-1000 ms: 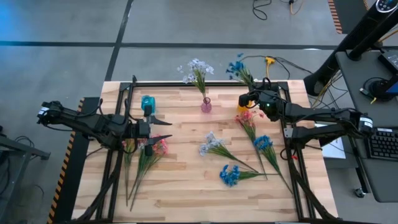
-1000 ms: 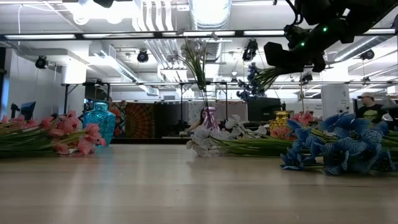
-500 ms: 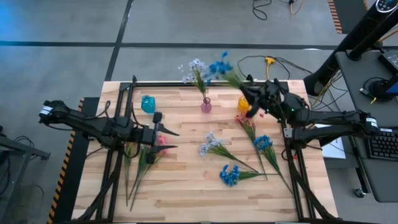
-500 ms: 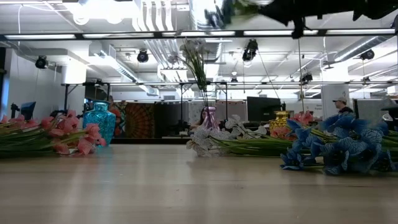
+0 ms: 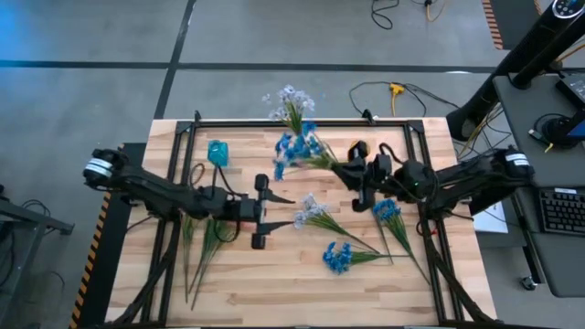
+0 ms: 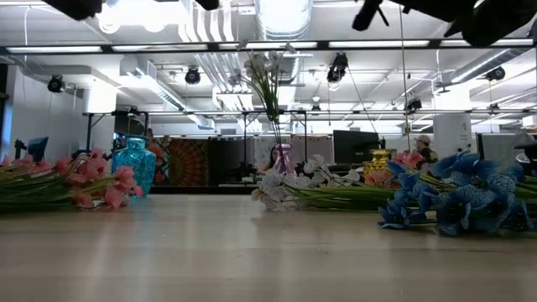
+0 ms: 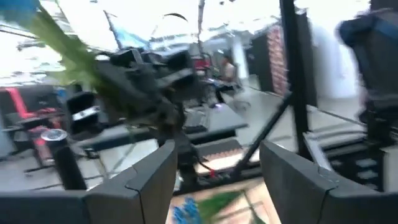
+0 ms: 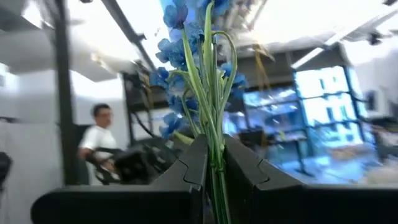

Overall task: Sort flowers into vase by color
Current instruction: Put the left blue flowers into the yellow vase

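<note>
Blue spray [image 5: 294,148]: clamped in right gripper [image 5: 352,174], mid-table.
Left gripper [image 5: 274,212]: apart, empty.
Done: lavender spray [image 5: 289,100] in pink vase [image 5: 303,155], rear edge.
Left: pink sprays [image 6: 75,186], others flat.

Bare table [image 5: 274,283] front — flowers [image 5: 315,212] mid-table

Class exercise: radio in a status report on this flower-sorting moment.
Right gripper shut on blue spray, aloft mid-table. Left gripper open, empty, facing it. Path clear.

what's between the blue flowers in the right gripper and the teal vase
In the high view the blue spray, held by the right gripper, has the pink vase with its pale flowers beside it; open table lies toward the teal vase.
</note>
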